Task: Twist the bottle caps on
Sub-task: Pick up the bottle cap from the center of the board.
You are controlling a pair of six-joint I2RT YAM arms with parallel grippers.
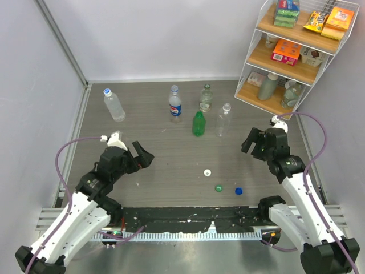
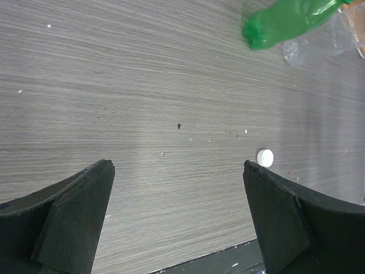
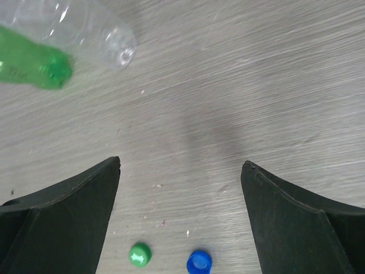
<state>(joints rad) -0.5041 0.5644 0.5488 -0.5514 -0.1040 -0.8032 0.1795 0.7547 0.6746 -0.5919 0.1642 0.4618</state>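
Observation:
Four bottles stand at the back middle of the table: a cola-labelled bottle (image 1: 175, 105), a green bottle (image 1: 198, 124), a plain clear bottle (image 1: 223, 120) and a clear bottle with a dark cap. The white cap (image 1: 207, 172), green cap (image 1: 218, 188) and blue cap (image 1: 238, 191) lie loose near the front. My left gripper (image 1: 142, 155) is open and empty, left of the caps. My right gripper (image 1: 249, 141) is open and empty, right of the bottles. The left wrist view shows the white cap (image 2: 265, 157) by my right finger and the green bottle (image 2: 285, 23). The right wrist view shows the green cap (image 3: 140, 254), the blue cap (image 3: 199, 262), the green bottle (image 3: 28, 60) and the clear bottle (image 3: 85, 28).
The clear bottle with a dark cap (image 1: 206, 98) stands behind the green one. Another capped clear bottle (image 1: 114, 105) stands at the back left. A wire shelf (image 1: 296, 51) with snacks and bottles fills the back right corner. Walls close the left and back sides.

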